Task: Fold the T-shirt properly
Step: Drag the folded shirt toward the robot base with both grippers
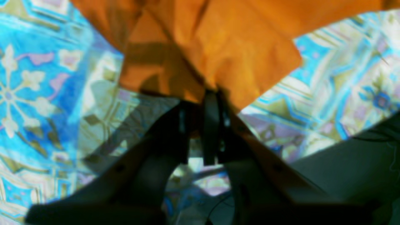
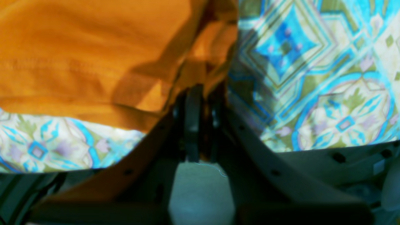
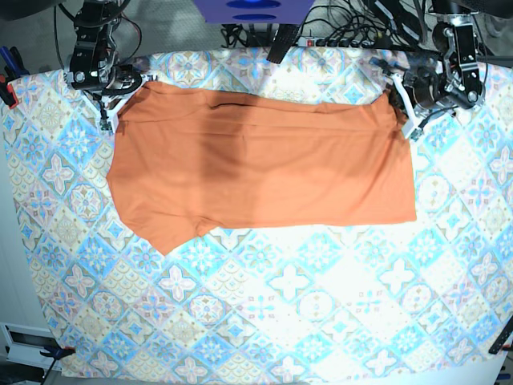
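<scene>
In the left wrist view, the left gripper is seen with its jaws drawn together on a corner of the T-shirt; orange fabric is pinched between the fingers. In the right wrist view, the right gripper is likewise closed on a bunched edge of the T-shirt, with cloth caught between the fingers.

In the base view, the T-shirt is laid mostly flat on the tablecloth, spread sideways across the far half of the table. The two far corners are held, one by each gripper, at opposite ends of the far edge. One sleeve projects toward the near left of that view.

The step in hand is judged to be the spreading of the T-shirt: the far edge is to be pulled out flat. For a clean result, both corners should be raised together and at equal height, so that the held edge is kept taut and straight. The edge should be kept level at the far side and laid down parallel to the near hem. Uneven travel is likely to leave the T-shirt skewed.

The right arm is posed at the far left corner of the table in the base view, and the left arm at the far right. Both wrists are angled inward and low to the cloth.
</scene>
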{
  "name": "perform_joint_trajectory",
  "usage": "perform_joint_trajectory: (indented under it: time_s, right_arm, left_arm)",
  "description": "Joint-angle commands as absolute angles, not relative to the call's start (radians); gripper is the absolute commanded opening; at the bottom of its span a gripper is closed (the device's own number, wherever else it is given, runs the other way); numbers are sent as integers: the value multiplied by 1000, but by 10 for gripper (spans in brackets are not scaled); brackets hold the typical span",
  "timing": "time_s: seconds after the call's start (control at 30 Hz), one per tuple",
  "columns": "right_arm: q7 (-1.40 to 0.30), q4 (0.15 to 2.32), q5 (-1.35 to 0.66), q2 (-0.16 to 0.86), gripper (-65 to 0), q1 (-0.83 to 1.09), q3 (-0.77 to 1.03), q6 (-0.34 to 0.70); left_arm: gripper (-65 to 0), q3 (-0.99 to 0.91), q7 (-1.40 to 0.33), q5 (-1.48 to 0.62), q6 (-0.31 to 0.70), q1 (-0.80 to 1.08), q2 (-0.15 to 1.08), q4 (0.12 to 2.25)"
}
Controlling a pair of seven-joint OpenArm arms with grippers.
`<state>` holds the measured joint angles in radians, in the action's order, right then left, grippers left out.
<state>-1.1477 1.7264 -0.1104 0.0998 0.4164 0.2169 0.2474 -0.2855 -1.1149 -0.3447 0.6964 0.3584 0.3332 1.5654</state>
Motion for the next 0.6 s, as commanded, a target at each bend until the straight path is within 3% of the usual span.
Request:
perform_joint_trajectory:
  time_s: [0.0, 0.23, 0.57]
  right_arm:
    - [-1147, 1747, -111, 107, -619, 420, 222, 246]
    - [-1158, 1750, -111, 111, -619, 470, 225, 246]
    - [-1148, 1750, -110, 113, -620, 501, 231, 245]
  left_arm:
    - [-628, -292, -1112, -346, 698, 371, 349, 1577]
    - [-628, -404, -1104, -346, 698, 441, 352, 1577]
    - [-625, -417, -1102, -348, 698, 458, 400, 1577]
